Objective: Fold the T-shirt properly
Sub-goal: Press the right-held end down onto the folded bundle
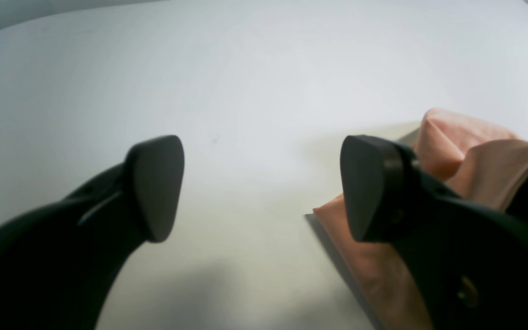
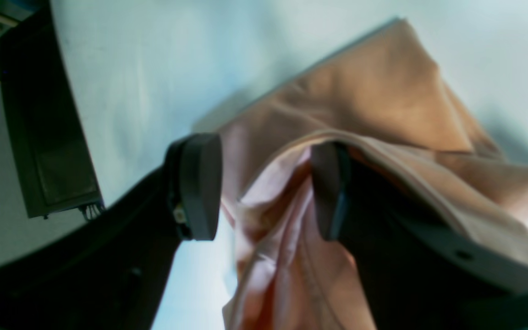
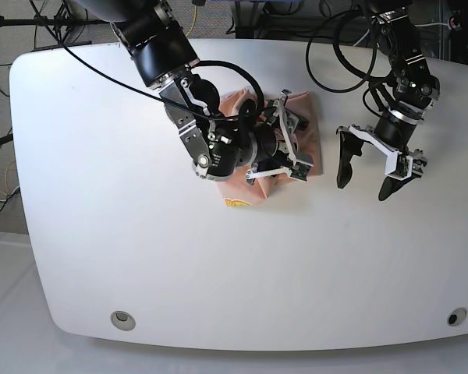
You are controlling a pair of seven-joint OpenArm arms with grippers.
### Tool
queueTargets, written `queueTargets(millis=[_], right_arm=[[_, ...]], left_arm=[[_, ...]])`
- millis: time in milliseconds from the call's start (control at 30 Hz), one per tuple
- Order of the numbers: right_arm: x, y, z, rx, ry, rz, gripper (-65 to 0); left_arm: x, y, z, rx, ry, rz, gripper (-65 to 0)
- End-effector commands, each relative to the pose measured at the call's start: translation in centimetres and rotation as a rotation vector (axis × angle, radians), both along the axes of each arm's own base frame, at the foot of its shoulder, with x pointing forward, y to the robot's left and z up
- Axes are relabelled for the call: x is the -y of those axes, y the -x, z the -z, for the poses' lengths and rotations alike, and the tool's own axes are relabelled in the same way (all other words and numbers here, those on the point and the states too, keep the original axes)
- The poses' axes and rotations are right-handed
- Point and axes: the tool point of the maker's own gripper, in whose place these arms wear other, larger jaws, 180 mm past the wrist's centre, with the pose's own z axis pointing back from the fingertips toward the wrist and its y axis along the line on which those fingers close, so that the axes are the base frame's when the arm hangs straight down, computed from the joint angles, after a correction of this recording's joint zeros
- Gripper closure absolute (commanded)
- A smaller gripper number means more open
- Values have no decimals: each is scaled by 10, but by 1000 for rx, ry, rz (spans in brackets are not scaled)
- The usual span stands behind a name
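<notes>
Where the left wrist camera looks down, the left gripper (image 1: 259, 188) hangs above the white table (image 1: 255, 82) with its two dark fingertips (image 1: 156, 185) spread wide and nothing between them. Bare tabletop fills the gap. At the right edge of this view lies the peach T-shirt (image 1: 470, 156), bunched in soft folds, partly hidden behind the right-hand finger; I cannot tell if that finger touches the cloth.

Seen by the right wrist camera, the right gripper (image 2: 266, 188) is partly parted, and a gathered fold of the T-shirt (image 2: 374, 110) runs up between its fingers (image 2: 197, 185). One finger is tucked under a draped edge of fabric, the other stands just beside the cloth on its outer side. The view is too blurred to settle if the fold is truly pinched. A dark box-like object (image 2: 44, 123) sits beyond the table edge at the left.

From the base camera, the T-shirt (image 3: 312, 132) lies crumpled near the middle of the table (image 3: 101, 234), towards the far side, with a small yellow print (image 3: 235, 203) showing at its near edge. The right gripper (image 3: 285, 140) sits low over the shirt, among its folds. The left gripper (image 3: 368, 166) hovers just beside the shirt, clear of it, jaws wide.
</notes>
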Motion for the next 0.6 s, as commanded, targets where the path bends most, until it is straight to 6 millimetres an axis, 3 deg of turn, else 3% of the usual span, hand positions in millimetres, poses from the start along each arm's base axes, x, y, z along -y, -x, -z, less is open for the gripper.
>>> queueTargets(millis=[0, 367, 567], right_arm=[[-10, -10, -18, 34, -50, -1, -296], [-40, -3, -35, 38, -110, -31, -296], [-38, -12, -42, 70, -107, -32, -296]], left_arm=[[0, -5, -16, 60, 11, 3, -503], [-1, -4, -16, 58, 11, 1, -503], [-1, -4, -16, 58, 11, 1, -503]])
